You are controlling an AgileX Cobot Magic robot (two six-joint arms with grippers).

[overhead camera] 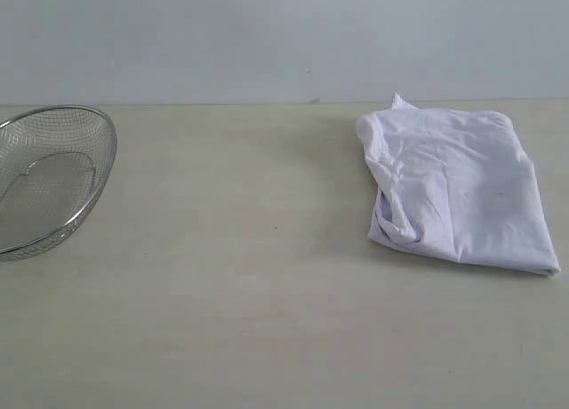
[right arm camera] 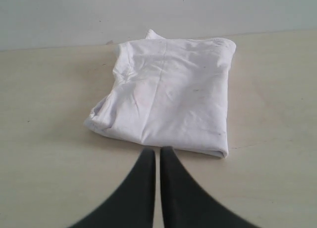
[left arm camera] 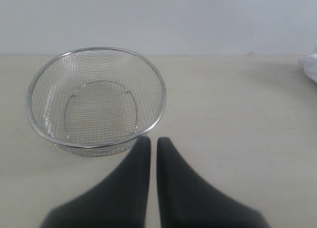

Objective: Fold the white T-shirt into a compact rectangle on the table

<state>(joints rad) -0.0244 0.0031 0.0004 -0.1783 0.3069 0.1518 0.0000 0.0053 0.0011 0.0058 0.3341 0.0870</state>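
1. At the far left of the exterior view, the wire-mesh basket (overhead camera: 53, 151) sits on the table (overhead camera: 249, 284), cut off by the frame edge. The left wrist view shows it whole, with nothing in it.
2. The left gripper (left arm camera: 152, 141) points at the basket, near its rim. Its dark jaws are drawn together to a thin slit and hold nothing.
3. The white T-shirt (overhead camera: 458, 187) lies on the right of the table, toward the far edge and well apart from the basket. It is already gathered into a rough, slightly skewed rectangle of several layers.
4. Judging by its creases and rounded folds, it is light, soft and limp. It would likely sag and fall open if lifted at one point, and the layers may slide over each other. It is not fragile.
5. The best holds look like the two corners of one short edge, pinched through all layers, or the thick rolled fold on the basket side. A pinch on the flat middle would probably catch only the top layer.
6. The right gripper (right arm camera: 157, 149) hangs high above the table, back from the shirt's near edge, with its jaws almost touching and empty. It does not brush the cloth.
7. No lettering or neck tag shows, and the sleeves are tucked out of sight. The layers cannot be counted. The shirt's right corner meets the frame edge in the exterior view, where neither arm appears.
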